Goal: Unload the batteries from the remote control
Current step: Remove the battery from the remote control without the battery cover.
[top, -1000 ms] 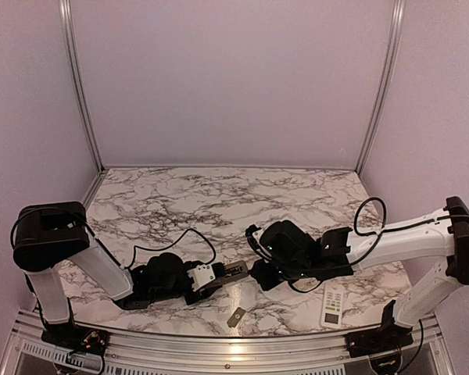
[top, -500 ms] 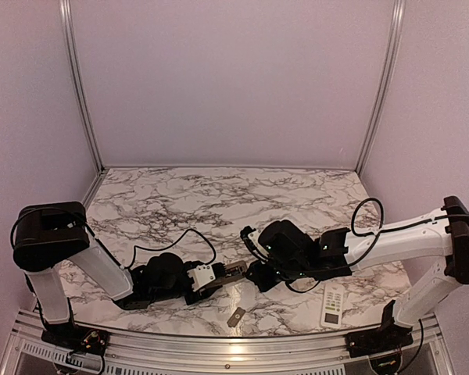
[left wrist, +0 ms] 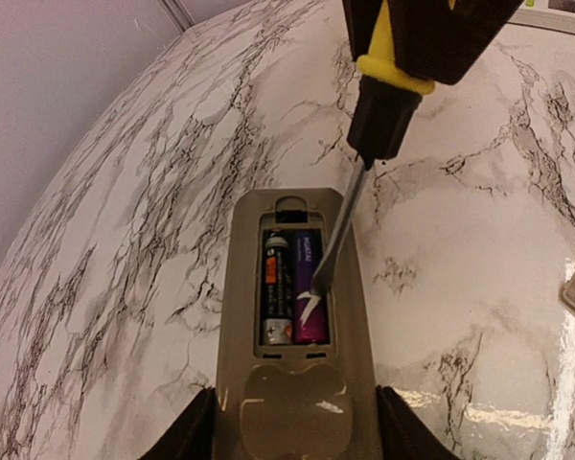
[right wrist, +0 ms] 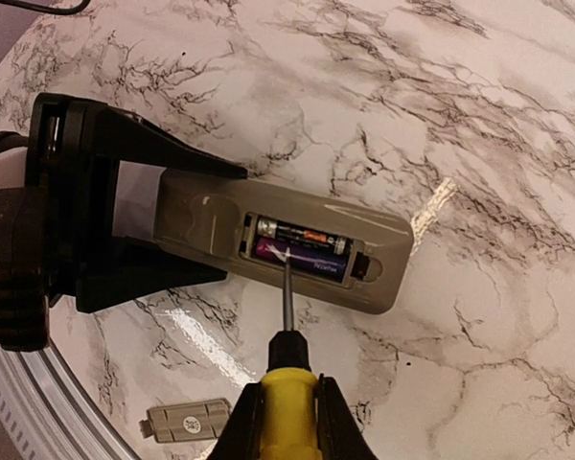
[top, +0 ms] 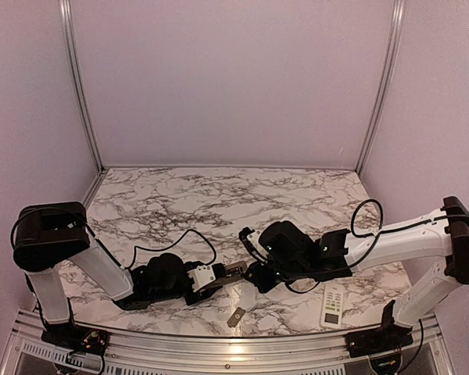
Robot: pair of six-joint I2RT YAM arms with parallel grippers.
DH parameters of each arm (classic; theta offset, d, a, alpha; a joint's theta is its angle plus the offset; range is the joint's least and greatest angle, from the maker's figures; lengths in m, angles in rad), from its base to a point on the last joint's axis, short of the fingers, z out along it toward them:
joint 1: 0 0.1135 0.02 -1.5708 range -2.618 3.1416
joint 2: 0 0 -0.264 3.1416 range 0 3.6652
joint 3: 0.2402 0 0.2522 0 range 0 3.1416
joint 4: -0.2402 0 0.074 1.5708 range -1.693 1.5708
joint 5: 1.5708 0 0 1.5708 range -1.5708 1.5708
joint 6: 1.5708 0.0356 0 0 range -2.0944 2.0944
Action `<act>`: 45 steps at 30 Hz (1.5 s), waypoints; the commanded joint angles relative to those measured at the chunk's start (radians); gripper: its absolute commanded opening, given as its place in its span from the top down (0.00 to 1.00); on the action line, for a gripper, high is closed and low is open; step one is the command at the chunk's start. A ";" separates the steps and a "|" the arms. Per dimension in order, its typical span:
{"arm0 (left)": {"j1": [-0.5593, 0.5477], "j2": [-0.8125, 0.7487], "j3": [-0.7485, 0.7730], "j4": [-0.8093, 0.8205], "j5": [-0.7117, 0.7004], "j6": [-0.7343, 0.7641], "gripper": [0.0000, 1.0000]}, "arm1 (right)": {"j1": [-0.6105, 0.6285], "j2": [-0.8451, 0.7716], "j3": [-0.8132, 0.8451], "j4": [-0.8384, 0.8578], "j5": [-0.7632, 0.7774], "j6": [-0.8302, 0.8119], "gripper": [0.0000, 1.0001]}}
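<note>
A tan remote control [left wrist: 292, 402] lies back-up with its battery bay open. In the bay lie a dark battery with an orange band [left wrist: 274, 287] and a purple-blue battery [left wrist: 310, 311] side by side. My left gripper [left wrist: 297, 436] is shut on the remote's near end. My right gripper [right wrist: 287, 426] is shut on a yellow-handled screwdriver [right wrist: 287, 383]. The screwdriver tip rests on the purple-blue battery [right wrist: 321, 259], beside the dark one [right wrist: 302, 233]. In the top view the two grippers, left [top: 223, 275] and right [top: 254, 280], meet at the remote [top: 234, 271].
The flat grey cover plate [top: 235, 317] lies on the marble near the front edge, also in the right wrist view [right wrist: 187, 422]. A white remote [top: 333, 305] lies at the front right under my right arm. Cables loop over both arms.
My right gripper has moved a little left with the screwdriver, bringing the tip to the battery bay. My left arm and the remote have not moved.
</note>
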 commanded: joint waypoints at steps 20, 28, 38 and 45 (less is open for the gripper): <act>-0.008 0.017 0.025 0.025 0.006 0.015 1.00 | 0.004 -0.127 -0.030 -0.096 0.101 -0.016 1.00; -0.008 0.012 0.024 0.023 0.011 0.014 1.00 | 0.003 -0.134 -0.034 -0.105 0.146 -0.027 1.00; -0.008 0.010 0.025 0.021 0.010 0.015 1.00 | 0.003 -0.111 -0.016 -0.150 0.160 -0.029 1.00; -0.008 0.009 0.025 0.018 0.010 0.015 1.00 | 0.005 -0.095 -0.011 -0.160 0.155 -0.030 1.00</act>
